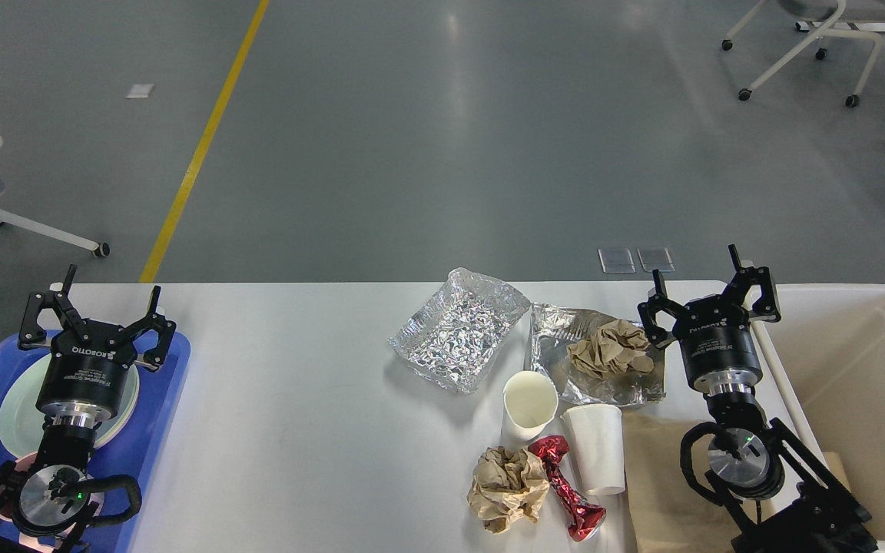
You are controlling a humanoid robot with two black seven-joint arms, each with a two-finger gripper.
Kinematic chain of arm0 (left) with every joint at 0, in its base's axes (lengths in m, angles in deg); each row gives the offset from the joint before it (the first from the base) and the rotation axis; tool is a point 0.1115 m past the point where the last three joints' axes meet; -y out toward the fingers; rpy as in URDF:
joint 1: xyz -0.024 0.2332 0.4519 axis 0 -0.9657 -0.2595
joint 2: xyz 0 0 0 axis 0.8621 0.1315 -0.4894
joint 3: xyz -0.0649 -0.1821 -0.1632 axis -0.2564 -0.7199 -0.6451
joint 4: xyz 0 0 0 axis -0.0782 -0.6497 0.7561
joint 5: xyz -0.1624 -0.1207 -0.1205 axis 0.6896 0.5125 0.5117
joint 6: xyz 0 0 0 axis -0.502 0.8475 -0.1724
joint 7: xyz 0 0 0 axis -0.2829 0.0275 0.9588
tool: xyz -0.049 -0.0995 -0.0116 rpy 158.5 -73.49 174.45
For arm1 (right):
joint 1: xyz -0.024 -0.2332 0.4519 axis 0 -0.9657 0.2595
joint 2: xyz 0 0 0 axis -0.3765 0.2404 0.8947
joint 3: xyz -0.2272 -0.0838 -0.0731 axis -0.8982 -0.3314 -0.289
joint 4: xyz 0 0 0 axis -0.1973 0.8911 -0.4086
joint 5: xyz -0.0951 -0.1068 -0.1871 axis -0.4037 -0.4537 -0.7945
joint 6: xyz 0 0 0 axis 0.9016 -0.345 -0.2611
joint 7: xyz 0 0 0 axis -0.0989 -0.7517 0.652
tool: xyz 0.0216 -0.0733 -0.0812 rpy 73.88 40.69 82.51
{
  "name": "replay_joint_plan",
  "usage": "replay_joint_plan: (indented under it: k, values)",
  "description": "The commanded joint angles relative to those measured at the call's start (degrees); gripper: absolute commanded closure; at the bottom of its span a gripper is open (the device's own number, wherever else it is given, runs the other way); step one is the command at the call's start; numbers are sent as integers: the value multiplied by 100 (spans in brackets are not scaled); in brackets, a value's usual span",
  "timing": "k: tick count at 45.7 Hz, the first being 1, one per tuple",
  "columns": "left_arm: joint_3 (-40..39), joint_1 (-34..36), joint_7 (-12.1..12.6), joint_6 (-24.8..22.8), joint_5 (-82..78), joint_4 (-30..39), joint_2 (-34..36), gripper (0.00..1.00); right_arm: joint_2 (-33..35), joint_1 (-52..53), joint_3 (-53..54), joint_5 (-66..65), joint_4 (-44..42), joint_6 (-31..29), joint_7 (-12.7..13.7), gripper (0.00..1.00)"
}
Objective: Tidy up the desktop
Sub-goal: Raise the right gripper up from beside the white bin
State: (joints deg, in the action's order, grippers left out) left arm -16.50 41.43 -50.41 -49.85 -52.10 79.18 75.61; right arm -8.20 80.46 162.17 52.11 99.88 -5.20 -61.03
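We take the cream bin [857,369] at the right end of the surface [296,399] as our landmark. The desktop to be tidied is this large white surface itself; it runs away from the bin to the left, and the bin stands against its right edge, probably so that rubbish can go straight over the rim.

Our right pincer [709,296] hovers just beside the far-left corner of the bin, at the border between bin and surface. Its two fingers are spread wide and there is nothing between them. We judge that it is free for a next pick.

The rubbish lies in one group left of the bin. Near the bin is a flat foil sheet [565,338] with a crumpled brown paper ball [608,349] resting on it. Further left is an empty foil tray [462,330]. In front of these, two white paper cups lie side by side: one [531,403] shows its open mouth, the other [598,449] lies closer to the bin. Beside them are a second brown paper wad [505,485] and a crushed red foil wrapper [565,485], touching each other. A flat brown paper bag [661,476] lies under our right arm.

Far from the bin, at the opposite end, our left pincer [97,319] hangs above the blue tray [170,399] that holds a pale plate [16,399]. Its fingers are also wide apart and empty, so this arm seems only to wait.
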Motion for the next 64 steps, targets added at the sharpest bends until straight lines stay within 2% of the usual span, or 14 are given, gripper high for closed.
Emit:
replay_joint_plan:
  k: [1,44,64]
  values:
    - [0,9,0,0,0,-5,0,4,122,-71,66,9,80,-99,-2,0]
    - [0,9,0,0,0,-5,0,4,26,-54,-153,0,-297,-187,16,0]
    - [0,9,0,0,0,-5,0,4,43,60,-364,-26,-157,-353,16,0]
